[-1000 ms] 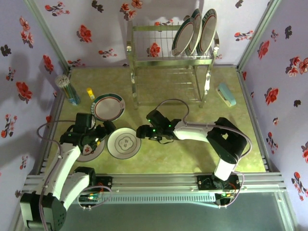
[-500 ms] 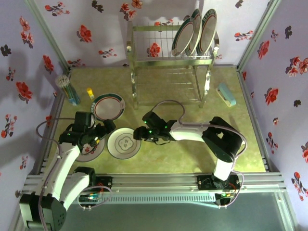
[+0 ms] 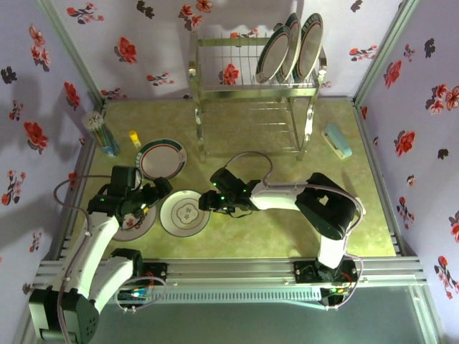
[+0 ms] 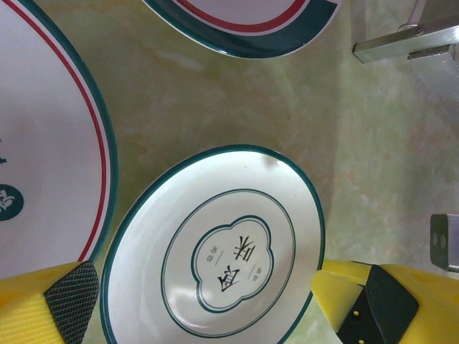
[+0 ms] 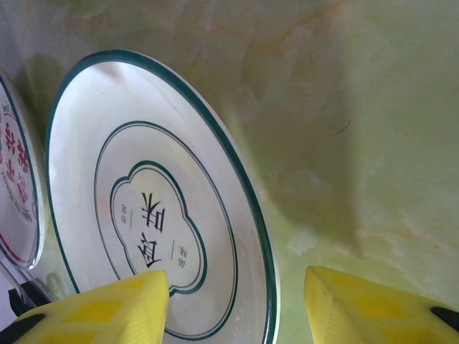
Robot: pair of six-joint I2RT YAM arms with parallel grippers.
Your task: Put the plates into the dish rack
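Three standing plates (image 3: 290,49) are held in the right end of the dish rack (image 3: 244,89), at upper centre. On the table (image 3: 287,229), at lower left, a rear plate (image 3: 163,158), a middle plate (image 3: 185,213) and, seemingly part-covered, a leftmost plate (image 3: 138,228) are laid.

Top view overhead, far; 2 wrist views close, share motif plate (image 4: 229,251).

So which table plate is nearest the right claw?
The emblem plate, its edge between the fingers of the right gripper; the banded plate and red-patterned plate lie farther away.
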